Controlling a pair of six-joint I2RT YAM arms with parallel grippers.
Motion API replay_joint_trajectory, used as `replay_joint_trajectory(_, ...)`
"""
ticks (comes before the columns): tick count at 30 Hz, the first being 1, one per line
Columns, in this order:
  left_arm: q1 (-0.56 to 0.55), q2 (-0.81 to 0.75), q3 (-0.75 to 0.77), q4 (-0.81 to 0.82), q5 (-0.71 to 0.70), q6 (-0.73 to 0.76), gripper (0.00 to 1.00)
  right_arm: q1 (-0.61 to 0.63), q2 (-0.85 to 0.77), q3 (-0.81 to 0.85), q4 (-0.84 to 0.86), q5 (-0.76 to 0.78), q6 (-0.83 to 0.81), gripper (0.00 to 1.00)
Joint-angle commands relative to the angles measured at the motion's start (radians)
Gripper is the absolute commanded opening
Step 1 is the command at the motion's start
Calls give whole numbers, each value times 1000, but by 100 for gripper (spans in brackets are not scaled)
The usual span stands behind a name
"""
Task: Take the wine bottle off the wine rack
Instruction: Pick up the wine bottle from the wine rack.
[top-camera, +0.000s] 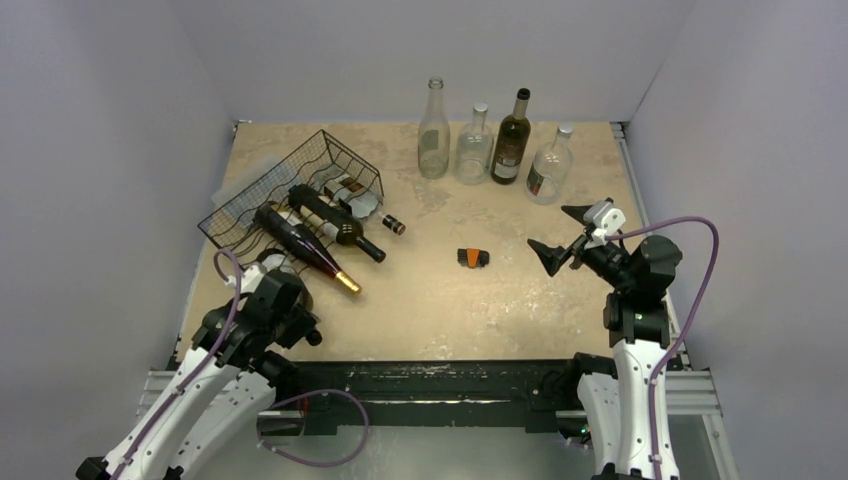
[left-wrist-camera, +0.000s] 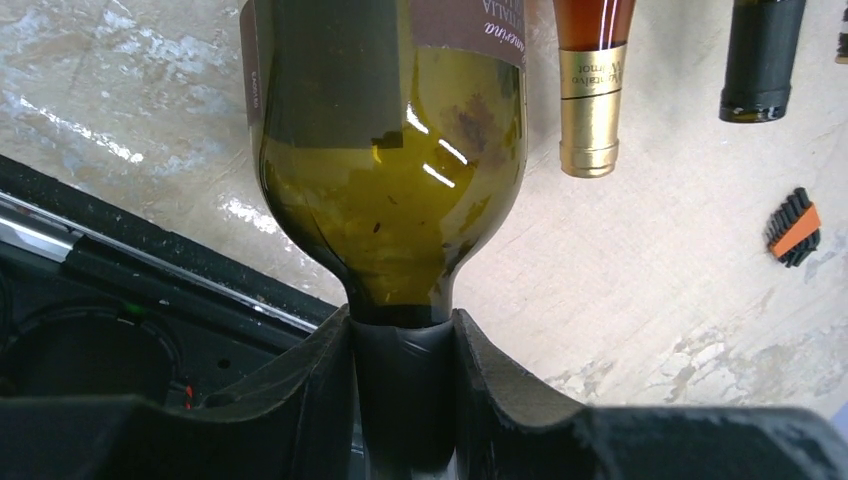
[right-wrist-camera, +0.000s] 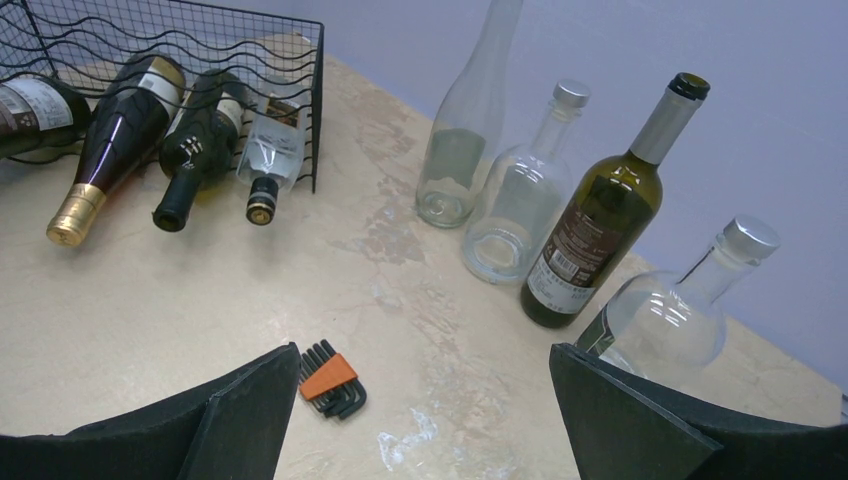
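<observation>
A: Start nearest the arms. What is the left claw doing?

B: The left claw (left-wrist-camera: 402, 322) is clenched on the neck of an olive-green wine bottle (left-wrist-camera: 400, 180). Its dark fingers (left-wrist-camera: 320, 380) press both sides of the neck, right where it meets the shoulder.

A: And where does that bottle lie?

B: On its side, neck toward the arms, at the left end of the row of bottles in the black wine rack (top-camera: 300, 165). From the right wrist its body shows at the rack's leftmost spot, among the wavy wires. How much of it rests on them I cannot tell.

A: Its neighbours?

B: Just beside it is a dark bottle with a gold-foil neck (top-camera: 300, 243), then a black-capped bottle (top-camera: 335, 225), then a small clear bottle (top-camera: 362, 205). All three lie in the rack, necks poking out over the beige worktop (top-camera: 450, 310).

A: The right side?

B: The right claw (top-camera: 562, 232) hangs released, jaws wide apart, grasping nothing, well apart from the rack. Between it and the rack an orange-and-black hex key set (top-camera: 472, 257) lies on the worktop.

A: Farthest back?

B: Four bottles stand upright near the back wall: a tall clear bottle (top-camera: 433, 125), a clear silver-capped bottle (top-camera: 474, 140), a dark green labelled bottle (top-camera: 512, 140) and a round clear flask (top-camera: 550, 165), the one nearest the right claw.
</observation>
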Motion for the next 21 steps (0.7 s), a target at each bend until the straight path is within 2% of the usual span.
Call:
replay_joint_trajectory(1, -11, -33, 98, 29, 76, -1, 0, 0, -14, 9, 30, -18, 11, 99)
replay_joint_trajectory(11, -11, -60, 198, -33, 142, -49, 0, 0, -17, 8, 31, -24, 15, 99)
replay_joint_trajectory(21, -11, -36, 212, -10, 193, -88, 0, 1, -22, 9, 32, -26, 18, 99)
